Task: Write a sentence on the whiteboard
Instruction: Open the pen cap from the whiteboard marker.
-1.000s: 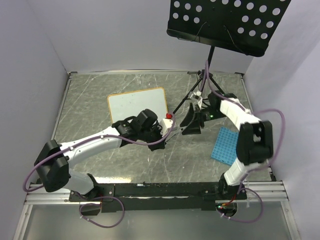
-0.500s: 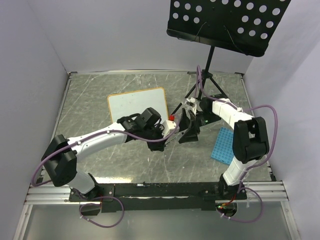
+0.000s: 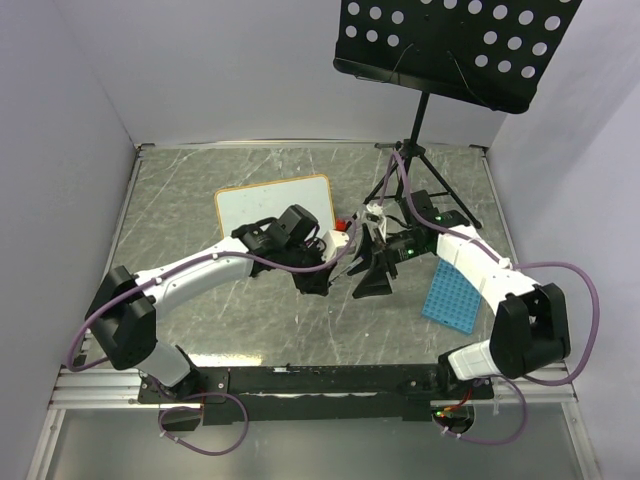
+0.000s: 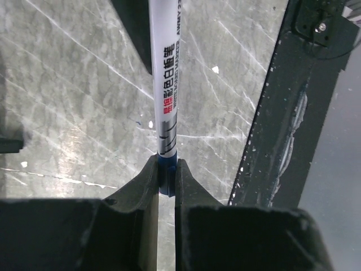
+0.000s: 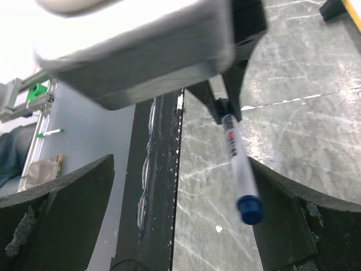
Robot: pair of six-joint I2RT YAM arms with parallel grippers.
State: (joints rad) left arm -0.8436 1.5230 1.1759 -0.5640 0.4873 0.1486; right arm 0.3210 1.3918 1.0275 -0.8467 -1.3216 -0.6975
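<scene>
The whiteboard [image 3: 270, 204] lies flat at the back left of the table. Its visible face is plain white, and the sentence is out of view. My left gripper [image 3: 318, 272] [image 4: 167, 172] is shut on the blue tail end of a white marker [image 4: 167, 79], which points away from it above the table. My right gripper [image 3: 368, 274] [image 5: 180, 226] stands wide open just right of the left one. In the right wrist view the marker [image 5: 237, 158] with its blue cap [image 5: 249, 209] hangs between the fingers [image 5: 62, 209], close to the right-hand one and not touching either.
A black perforated music stand [image 3: 450, 45] rises at the back right, its tripod legs [image 3: 405, 180] spread on the table behind my right arm. A blue grid tray [image 3: 452, 292] lies at the right. The black front rail [image 4: 293, 113] [image 5: 158, 186] runs well clear of both grippers.
My right arm has swung left and forward to the left gripper, and its jaws have opened fully. The left gripper has barely moved with the marker still in it.
</scene>
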